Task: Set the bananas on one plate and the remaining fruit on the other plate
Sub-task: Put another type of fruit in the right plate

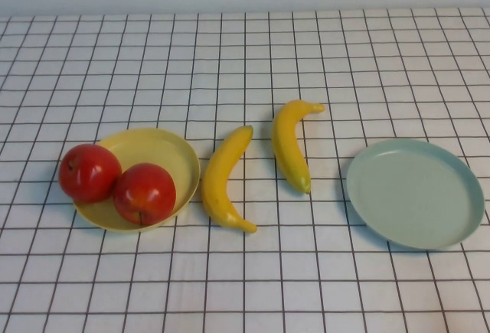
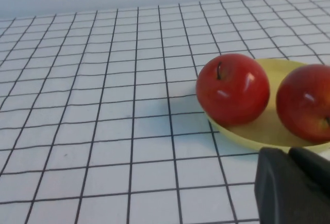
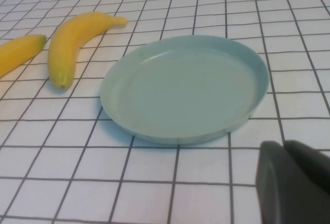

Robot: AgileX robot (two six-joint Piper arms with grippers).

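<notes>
Your apples [image 1: 115, 183] sit on the yellow plate [image 1: 164, 153]; both bananas [image 1: 256, 168] lie on the counter [image 1: 245, 57] beside the bare blue-green plate [image 1: 415, 194]. Your left claw [image 2: 295, 188] near the apples and right claw [image 3: 294, 183] near the blue-green plate are closed, empty.

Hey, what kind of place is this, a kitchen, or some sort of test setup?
Likely a staged tabletop test setup, not a kitchen: a grid-patterned tablecloth against a plain wall, with only two apples on a yellow plate, two bananas and an empty blue-green plate.
</notes>
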